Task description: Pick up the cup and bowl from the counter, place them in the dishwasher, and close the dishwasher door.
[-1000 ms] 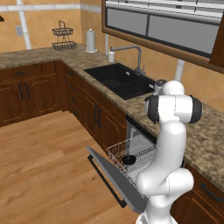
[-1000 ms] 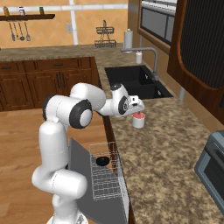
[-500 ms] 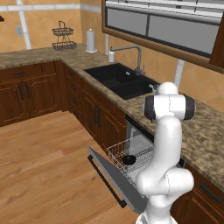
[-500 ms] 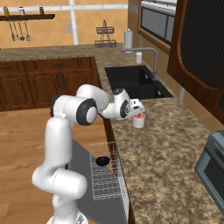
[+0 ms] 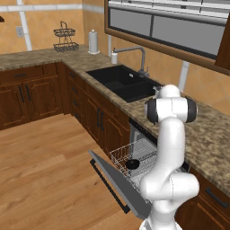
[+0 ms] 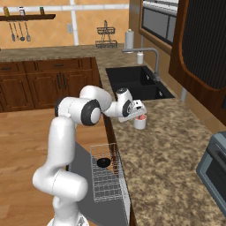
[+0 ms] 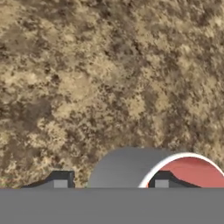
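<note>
Below me, on the lowered dishwasher door [image 6: 88,176], I saw the bowl [image 6: 103,162] in the rack. Farther out, my tool [image 6: 138,115] straddled the cup's [image 6: 140,122] wall on the counter [image 6: 167,154], one fingertip [image 7: 161,180] inside; I couldn't tell whether it gripped.

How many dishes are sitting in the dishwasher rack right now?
1: the black bowl lies in the white wire rack over the open dishwasher door. The cup stands on the counter.

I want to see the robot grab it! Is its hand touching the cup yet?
Cannot tell. In the hand view one fingertip sits inside the cup rim, one outside; no plain contact or gap.
</note>
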